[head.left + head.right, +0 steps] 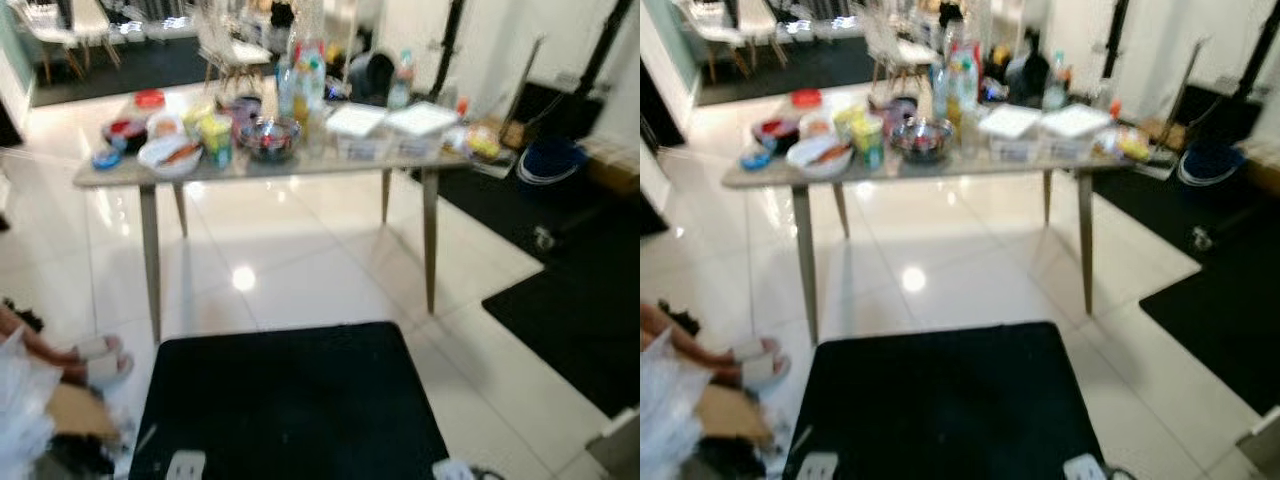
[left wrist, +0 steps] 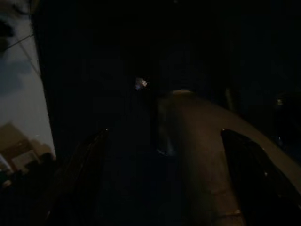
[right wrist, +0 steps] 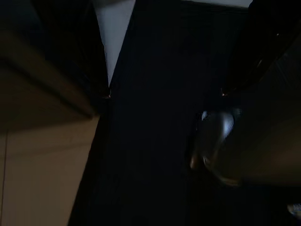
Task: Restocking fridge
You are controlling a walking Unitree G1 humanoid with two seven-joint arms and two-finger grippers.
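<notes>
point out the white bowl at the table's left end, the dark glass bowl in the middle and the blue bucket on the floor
white bowl (image 1: pixel 168 153), left eye view, on its rim
dark glass bowl (image 1: pixel 270 138), left eye view, on its side wall
blue bucket (image 1: pixel 550 162), left eye view, on its side

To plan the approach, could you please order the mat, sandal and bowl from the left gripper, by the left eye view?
From the left gripper, hanging idle:
1. Mat, floor just ahead.
2. Sandal, floor, left.
3. Bowl, table's left end.
</notes>
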